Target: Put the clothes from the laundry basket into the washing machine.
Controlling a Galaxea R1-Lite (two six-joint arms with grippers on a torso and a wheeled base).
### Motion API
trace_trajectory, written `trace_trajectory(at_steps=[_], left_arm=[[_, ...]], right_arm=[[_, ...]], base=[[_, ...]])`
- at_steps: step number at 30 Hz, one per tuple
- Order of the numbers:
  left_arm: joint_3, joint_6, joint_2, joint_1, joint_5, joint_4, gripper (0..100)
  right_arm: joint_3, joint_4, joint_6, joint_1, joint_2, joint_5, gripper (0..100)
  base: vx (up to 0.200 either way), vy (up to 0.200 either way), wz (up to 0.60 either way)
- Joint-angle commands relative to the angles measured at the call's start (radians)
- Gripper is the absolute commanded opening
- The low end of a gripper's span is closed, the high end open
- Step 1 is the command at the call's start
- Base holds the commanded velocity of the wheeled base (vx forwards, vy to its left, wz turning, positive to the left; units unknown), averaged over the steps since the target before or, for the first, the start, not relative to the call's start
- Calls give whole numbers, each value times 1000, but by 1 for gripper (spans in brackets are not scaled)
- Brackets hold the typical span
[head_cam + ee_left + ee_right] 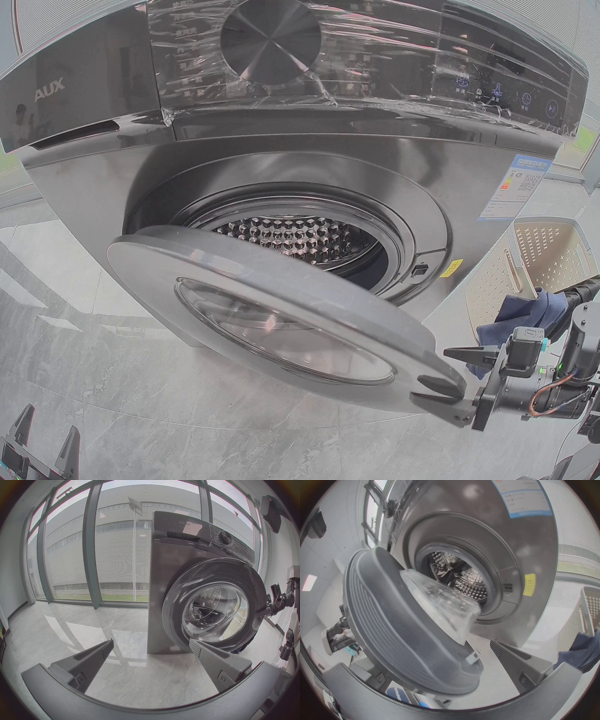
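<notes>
**A:** Head view first. Where does everything sit?

**B:** The dark grey front-loading washing machine [94,187] has its round grey door with the glass porthole [250,294] partway open, crossing the lower part of the studded steel drum [294,234]. The right gripper [437,374] is at the door's free edge, fingers apart with the rim between them. I cannot tell whether a pad bears on it. The left gripper [50,425] sits low on the left, fingers spread and holding nothing. The dark blue garment [525,312] is draped in the beige perforated laundry basket [553,250], just right of the machine.

**A:** So what is the step, and how should it be done well?

**B:** I judge it to be swinging the door closed. Follow the hinge's arc rather than a straight line, so the rim stays seated between the fingers. Carry on until the mouth is nearly covered, because a fully closed door would likely trap the inner finger.

**A:** What does the left wrist view add?

**B:** It gives the door's outer face and the whole cabinet from the side, so it shows how far the door stands out. The right arm meets the door's far edge.

**A:** And the right wrist view?

**B:** That one gives the door's ribbed inner side and its bulging glass bowl. It also looks deep into the drum, where I see no clothes.
</notes>
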Motion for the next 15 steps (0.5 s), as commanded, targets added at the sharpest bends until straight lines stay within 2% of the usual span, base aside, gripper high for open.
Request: trace_trajectory(at_steps=[1,2,11,15], left_arm=[[16,-1,-15,0,0,0,100],[16,-1,-15,0,0,0,100],[16,-1,-15,0,0,0,100],[16,-1,-15,0,0,0,100]], right_arm=[[-22,-26,0,-38,13,-4,100],[-22,-31,0,-37,19,-4,100],[-11,-36,-2,-6,50,-5,100],[4,-36,1,21,48,-5,100]], base=[[0,0,0],[0,0,0],[-200,0,0],[0,0,0]])
